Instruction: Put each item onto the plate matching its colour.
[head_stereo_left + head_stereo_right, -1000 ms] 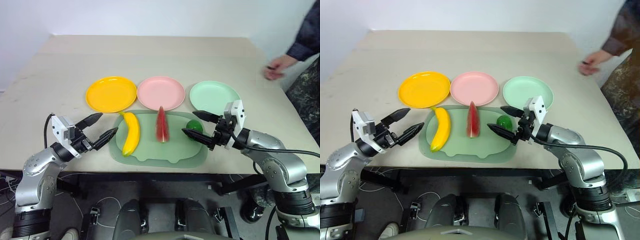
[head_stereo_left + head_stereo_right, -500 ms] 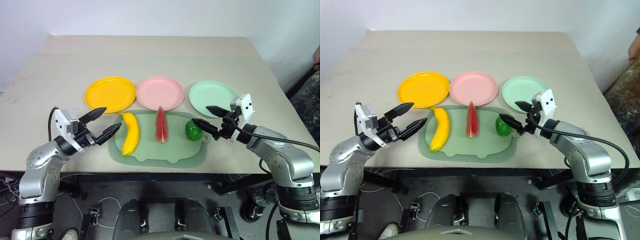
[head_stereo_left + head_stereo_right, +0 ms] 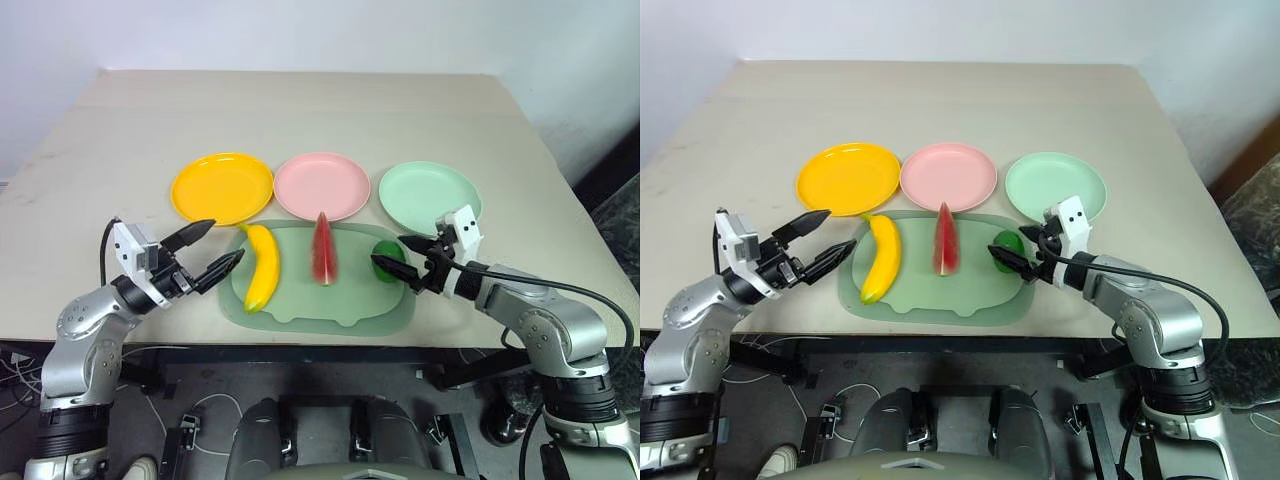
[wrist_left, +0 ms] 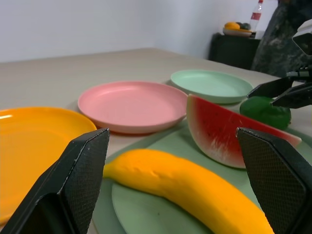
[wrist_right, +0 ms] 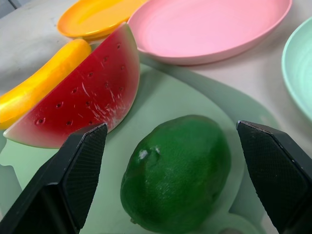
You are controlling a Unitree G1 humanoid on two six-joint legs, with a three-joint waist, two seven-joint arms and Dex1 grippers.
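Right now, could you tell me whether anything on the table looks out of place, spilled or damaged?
Nothing stands out. The banana, watermelon and green fruit lie intact on the tray, none yet on the three bare plates behind it.

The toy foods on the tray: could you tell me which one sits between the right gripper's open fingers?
The small round green fruit, at the tray's right end. The right gripper brackets it, while the watermelon wedge and banana lie further left.

Beige table (image 3: 300, 110) bearing pale-green tray (image 3: 340, 300); dark cabinet (image 4: 234, 48) beyond, bottle (image 4: 257, 14) on top.
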